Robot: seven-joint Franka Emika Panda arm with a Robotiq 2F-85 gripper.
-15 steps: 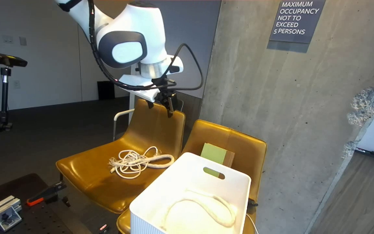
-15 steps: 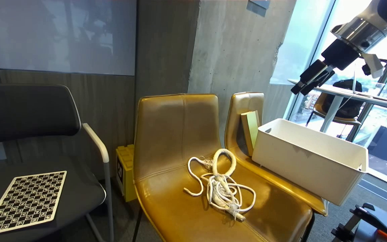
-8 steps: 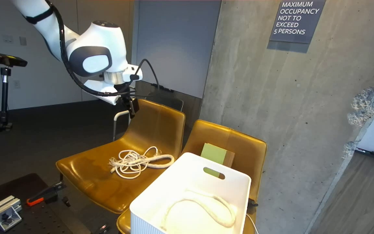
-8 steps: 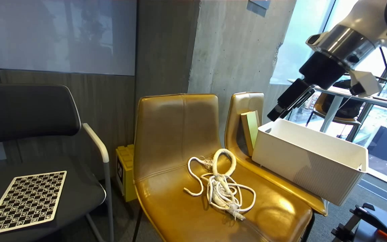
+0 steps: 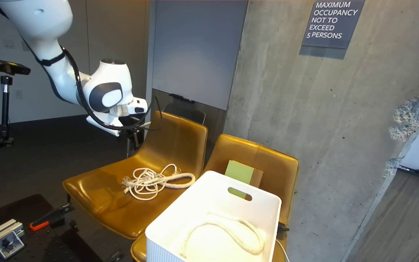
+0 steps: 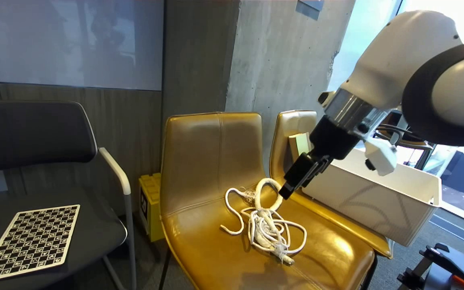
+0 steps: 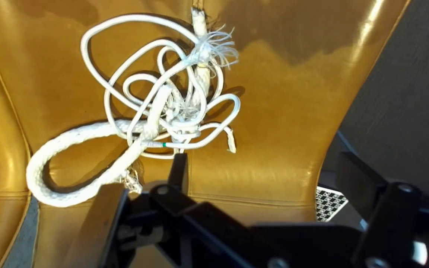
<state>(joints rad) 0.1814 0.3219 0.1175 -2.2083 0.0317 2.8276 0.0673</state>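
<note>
My gripper stands open above a tan leather chair, with nothing between its widely spread fingers. On the seat lies a tangled bundle of white cord, frayed at one end. A thicker rope loop sticks out of it. In the wrist view one finger overlaps the edge of the bundle; I cannot tell how far above it that is. In an exterior view the gripper hangs close by the thick loop. The fingertips are partly lost against the chair in an exterior view.
A white bin stands on the adjoining tan chair, with another pale rope inside. A green-faced block leans behind it. A black chair holds a checkered board. A dark table carries clamps and a metal profile.
The arm has swung away from above the bin's side and come down over the chair with the cord bundle. The jaws have stayed open. Cord, bin and chairs have not moved.
</note>
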